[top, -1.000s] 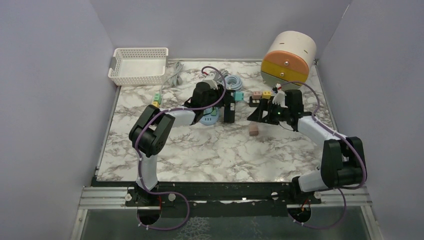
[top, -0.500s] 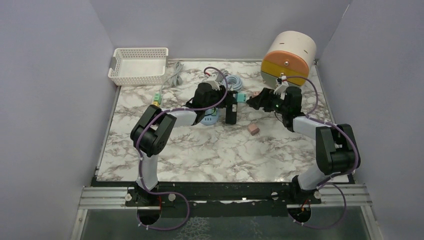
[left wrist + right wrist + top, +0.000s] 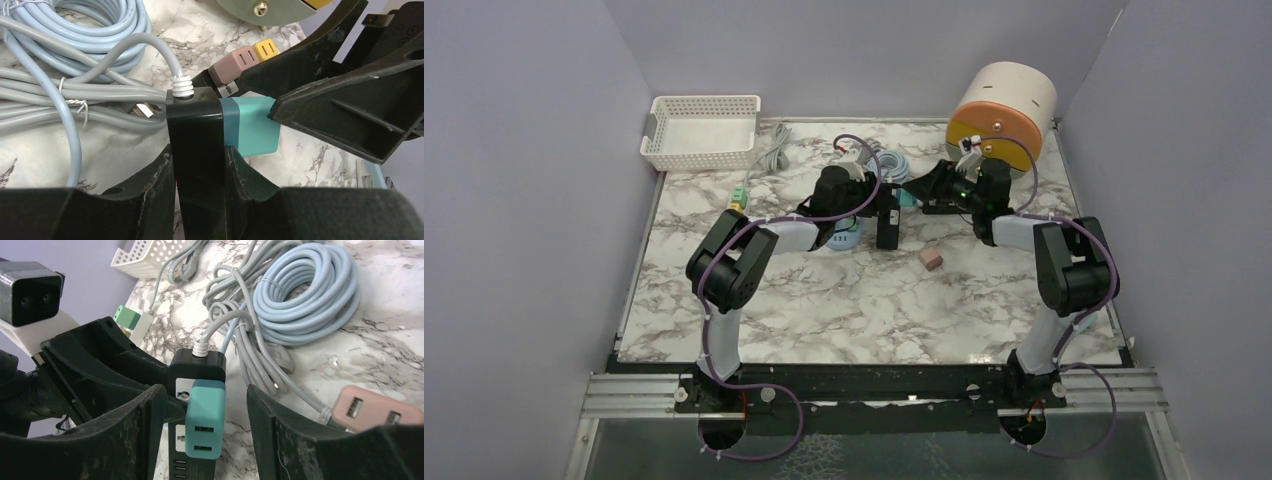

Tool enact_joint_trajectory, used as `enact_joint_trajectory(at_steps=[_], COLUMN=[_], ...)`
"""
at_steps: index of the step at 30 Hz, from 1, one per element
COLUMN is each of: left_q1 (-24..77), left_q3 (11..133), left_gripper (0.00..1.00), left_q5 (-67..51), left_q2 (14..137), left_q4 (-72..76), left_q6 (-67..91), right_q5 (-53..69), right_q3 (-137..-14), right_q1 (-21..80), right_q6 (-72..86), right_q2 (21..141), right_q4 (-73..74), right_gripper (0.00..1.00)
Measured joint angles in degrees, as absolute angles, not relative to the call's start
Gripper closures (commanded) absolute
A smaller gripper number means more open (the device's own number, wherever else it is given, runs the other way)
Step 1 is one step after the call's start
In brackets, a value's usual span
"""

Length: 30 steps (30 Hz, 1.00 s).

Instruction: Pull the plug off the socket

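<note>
Tabletop seen from the near edge, left to right. A white basket (image 3: 699,130) is sitting at the far left corner of the marble table (image 3: 824,310), and a small green adapter (image 3: 738,196) is lying just in front of it.

Near the centre, the left gripper (image 3: 197,160) is clenching the black socket strip (image 3: 195,125). Its two fingers are pressing on the strip's opposite long sides, just below the end where the grey cord enters. A coil of pale blue cable (image 3: 305,295) is lying behind the strip.

The teal plug (image 3: 205,417) is sitting seated in the socket strip, close to the cord end and just beyond the left fingers. It is standing out from the strip's face towards the right arm.

The right gripper (image 3: 205,410) is straddling this plug with its jaws apart. In the right wrist view a gap is showing between the plug and each finger, so nothing is being grasped there.

A pink adapter (image 3: 377,415) and a yellow adapter (image 3: 265,48) are lying beside the right gripper. A pink block (image 3: 931,259) is lying nearer the arms, and a round orange-and-yellow drum (image 3: 1004,110) is standing at the far right.
</note>
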State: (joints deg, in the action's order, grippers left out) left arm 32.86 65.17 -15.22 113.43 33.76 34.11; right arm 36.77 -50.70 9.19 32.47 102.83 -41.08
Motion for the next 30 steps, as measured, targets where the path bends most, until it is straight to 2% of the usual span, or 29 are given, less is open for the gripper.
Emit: enact_joint_trajectory(at_steps=[2,6,9,12,20,30], left_q1=[32.88,32.88,32.88,32.99,33.04,36.38], left_q3=[65.17,65.17,65.17,65.19,65.19,68.66], left_gripper=[1.00,1.00,1.00,1.00,1.00,1.00], left_q5=[-15.22,-15.20,-15.22,-15.20,-14.61,-16.25], left_q2=[113.43,113.43,113.45,113.45,113.49,113.49], left_q4=[33.76,33.76,33.78,33.78,33.78,36.32], left_q6=[34.15,34.28,34.57,34.79,35.35,38.24], right_q5=[37.15,37.56,37.39,36.91,34.50,35.29], right_q3=[-51.79,-52.97,-53.67,-54.22,-55.00,-51.03], right_q1=[9.80,10.81,11.29,11.11,11.09,4.91], right_q6=[32.71,32.58,31.42,30.48,28.91,30.17], right_q2=[103.85,104.49,104.49,104.53,102.37,89.54], right_q4=[-41.04,-39.81,-38.33,-36.34,-30.81,-23.20], right_gripper=[0.46,0.52,0.70,0.97,0.99,0.99])
